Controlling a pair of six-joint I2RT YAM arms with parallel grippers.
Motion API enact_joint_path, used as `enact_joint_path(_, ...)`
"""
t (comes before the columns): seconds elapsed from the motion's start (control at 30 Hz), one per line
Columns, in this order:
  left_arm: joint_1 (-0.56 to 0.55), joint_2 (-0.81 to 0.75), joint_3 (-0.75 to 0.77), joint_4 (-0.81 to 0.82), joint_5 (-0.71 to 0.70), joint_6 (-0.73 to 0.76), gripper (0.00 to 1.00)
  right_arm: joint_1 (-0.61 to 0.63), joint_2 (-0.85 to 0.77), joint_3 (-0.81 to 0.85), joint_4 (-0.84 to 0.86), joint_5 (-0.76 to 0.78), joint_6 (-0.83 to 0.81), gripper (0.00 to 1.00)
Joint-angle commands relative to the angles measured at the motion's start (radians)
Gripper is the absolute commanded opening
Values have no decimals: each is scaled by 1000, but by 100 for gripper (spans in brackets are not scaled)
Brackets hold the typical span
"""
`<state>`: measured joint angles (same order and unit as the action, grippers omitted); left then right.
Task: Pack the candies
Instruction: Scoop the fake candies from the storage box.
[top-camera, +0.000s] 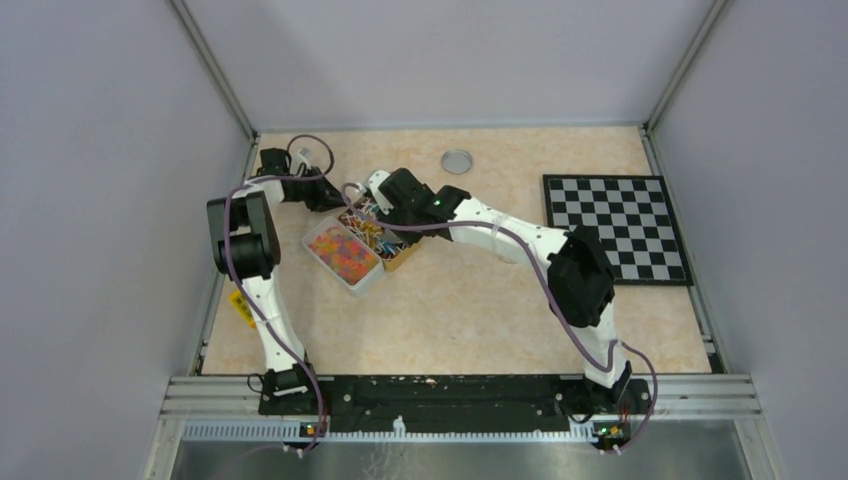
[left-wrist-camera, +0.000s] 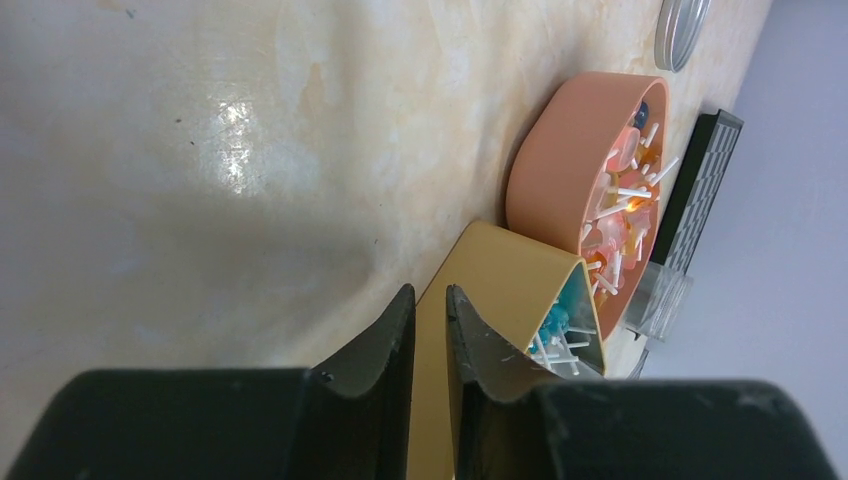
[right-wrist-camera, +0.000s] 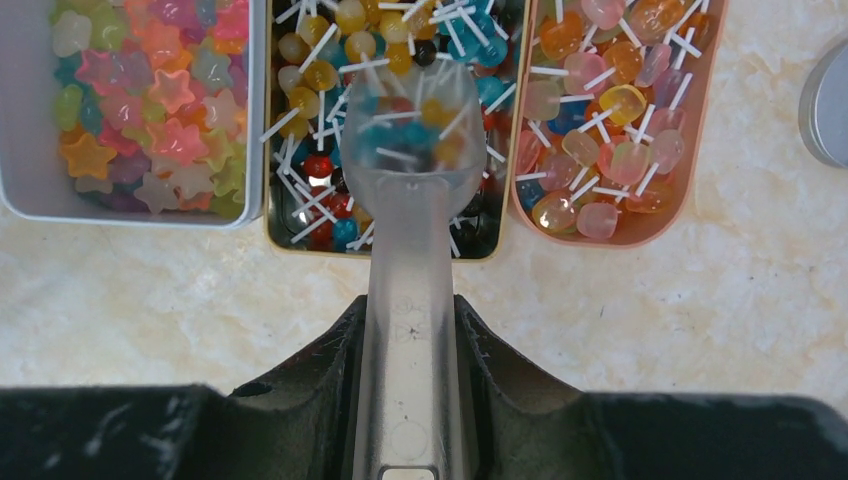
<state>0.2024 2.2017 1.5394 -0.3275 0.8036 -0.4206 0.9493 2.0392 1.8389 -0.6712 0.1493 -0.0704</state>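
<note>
Right gripper (right-wrist-camera: 410, 322) clamps the scoop (right-wrist-camera: 410, 150) by its handle, bowl above the stick candies (right-wrist-camera: 318, 72) in the middle box (right-wrist-camera: 267, 180), apparently to load it. Left gripper (left-wrist-camera: 430, 312) is nearly closed at that box's wall, probably bracing it; I cannot tell whether it pinches.

Lab test cell; grey panel walls (top-camera: 100, 150), aluminium rails (top-camera: 460, 386) around table (top-camera: 480, 310)

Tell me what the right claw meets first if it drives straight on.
Its scoop leads, bowl over the middle tray, so that tray's lollipops likely come first. Depth is unclear; the claw itself might catch the tray's near wall.
</note>
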Motion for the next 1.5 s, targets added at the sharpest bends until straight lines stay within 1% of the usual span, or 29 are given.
enact_joint_path(0.0,3,2,35,-5,32,11,22,11,-48,-78,105,-18,-15,0)
enact_joint_path(0.27,4,6,36,-10,36,13,21,11,-114,-249,241,14,-12,0)
enact_joint_path(0.53,4,8,36,-14,41,13,22,11,-143,-345,367,23,-14,0)
enact_joint_path(0.63,4,9,37,-17,44,13,22,10,-137,-342,382,18,-11,0)
enact_joint_path(0.83,4,10,36,-17,49,11,22,9,-91,-255,325,26,-7,0)
enact_joint_path(0.97,4,12,36,-16,53,8,22,9,-72,-242,331,29,-8,0)
enact_joint_path(1.17,4,18,38,-13,59,5,22,9,-41,-266,385,34,-16,0)
enact_joint_path(1.47,4,20,38,-14,61,0,22,10,-55,-362,494,33,-10,0)
